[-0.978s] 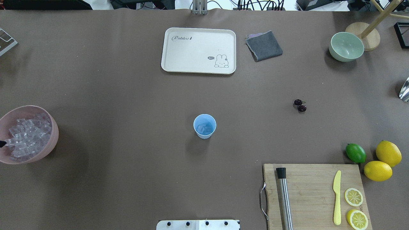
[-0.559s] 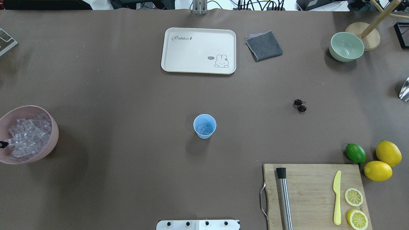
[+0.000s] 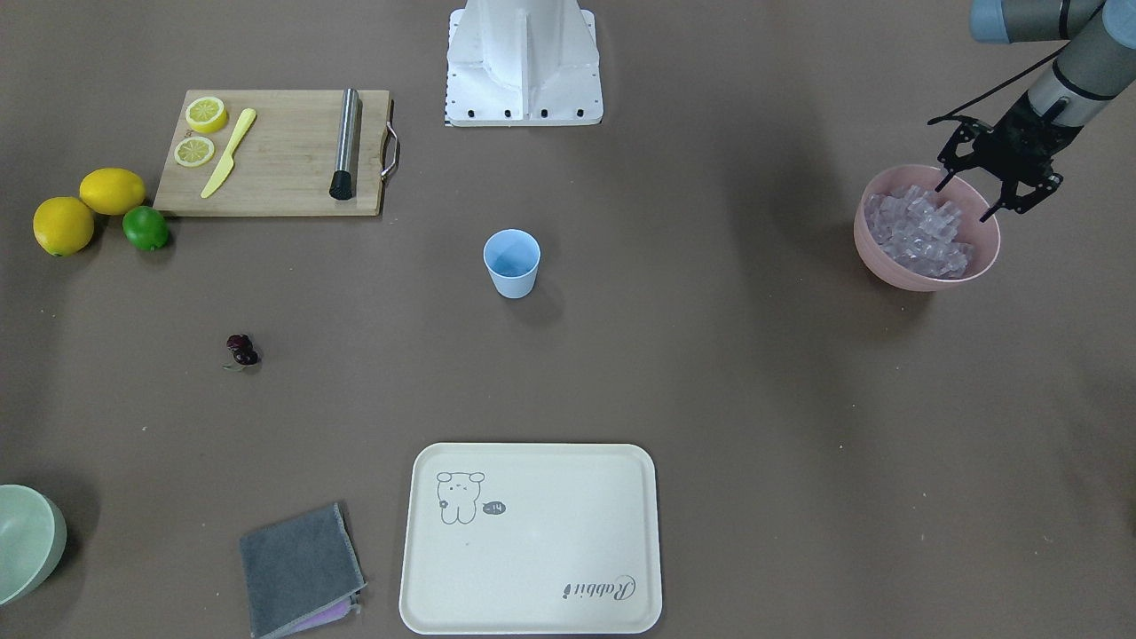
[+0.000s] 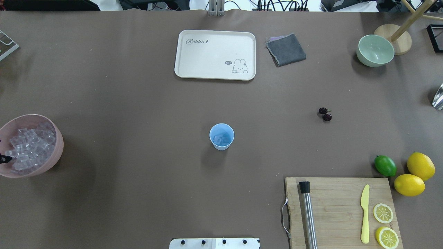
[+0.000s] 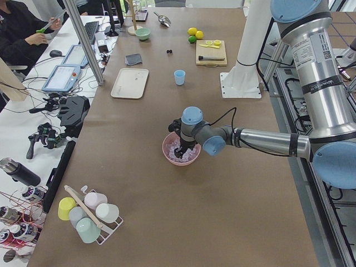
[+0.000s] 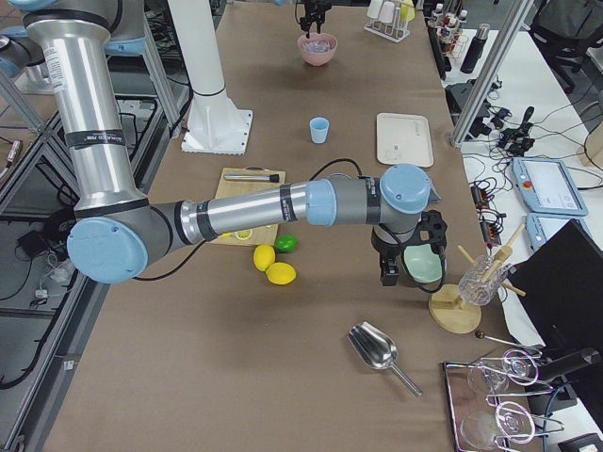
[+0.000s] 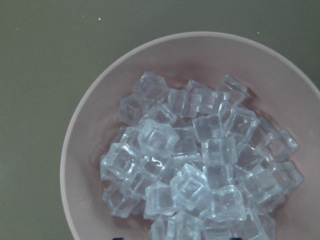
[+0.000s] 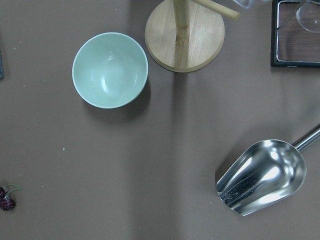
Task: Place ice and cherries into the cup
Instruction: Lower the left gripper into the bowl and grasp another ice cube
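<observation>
Table stock, listed left to right as you see it from the overhead camera.

1. Pink bowl, at the left edge. It is heaped with ice, clear cubes piled against one another.
2. Left gripper, hanging over that bowl. Its fingers are spread wide with nothing between them.
3. Cream rabbit tray, on the far side near the middle.
4. Light blue cup, upright at the table's centre and well apart from the pink bowl. You see a few ice cubes lying in its bottom.
5. Folded grey cloth, just right of the tray.
6. Cherries, a dark pair on a green stem. They lie on the table right of the cup, well apart from it.
7. Wooden cutting board, at the near right. It carries a steel rod with a black cap, a yellow knife and two lemon slices.
8. Lime and two lemons, beside the board's far right corner.
9. Pale green bowl, at the far right, just beside a round wooden stand base.
10. Steel scoop, at the right edge.
11. Right gripper, above the pale green bowl's corner of the table. It is spread wide.
</observation>
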`<state>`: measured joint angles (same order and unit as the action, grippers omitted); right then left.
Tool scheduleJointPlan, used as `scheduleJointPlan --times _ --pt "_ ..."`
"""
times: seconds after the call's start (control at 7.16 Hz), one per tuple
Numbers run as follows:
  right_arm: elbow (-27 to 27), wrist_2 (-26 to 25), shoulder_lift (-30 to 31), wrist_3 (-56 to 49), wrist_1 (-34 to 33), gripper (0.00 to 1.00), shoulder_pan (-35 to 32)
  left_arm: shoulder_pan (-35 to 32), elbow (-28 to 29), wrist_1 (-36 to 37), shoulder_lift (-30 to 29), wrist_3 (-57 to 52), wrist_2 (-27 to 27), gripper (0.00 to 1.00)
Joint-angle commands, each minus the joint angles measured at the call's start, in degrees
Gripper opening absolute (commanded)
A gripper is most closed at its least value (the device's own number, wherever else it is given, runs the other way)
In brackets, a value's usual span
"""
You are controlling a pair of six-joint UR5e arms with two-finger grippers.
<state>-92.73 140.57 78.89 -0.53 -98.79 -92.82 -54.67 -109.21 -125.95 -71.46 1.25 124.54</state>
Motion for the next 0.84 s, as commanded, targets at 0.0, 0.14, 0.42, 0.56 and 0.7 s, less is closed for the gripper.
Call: scheduleJointPlan --times 0.0,0.14,0.42,0.56,0.7 --pt "0.0 0.1 0.2 0.0 0.1 1.00 -0.7 1.3 0.5 0.0 -0.4 0.0 0.0 0.77" --pt "-0.1 0.1 0.2 0.1 0.1 1.00 -1.0 1.3 0.6 0.0 -0.4 0.0 0.0 0.77" --pt "-0.4 0.2 0.2 0.1 0.0 1.00 -1.4 1.3 0.8 0.0 -0.4 0.0 0.0 0.69" --pt "-0.7 0.3 0.3 0.1 0.0 1.00 -1.7 1.3 1.1 0.0 -0.6 0.0 0.0 0.59" --pt "-0.7 0.3 0.3 0.1 0.0 1.00 -1.8 1.3 1.5 0.0 -0.8 -0.1 0.0 0.54"
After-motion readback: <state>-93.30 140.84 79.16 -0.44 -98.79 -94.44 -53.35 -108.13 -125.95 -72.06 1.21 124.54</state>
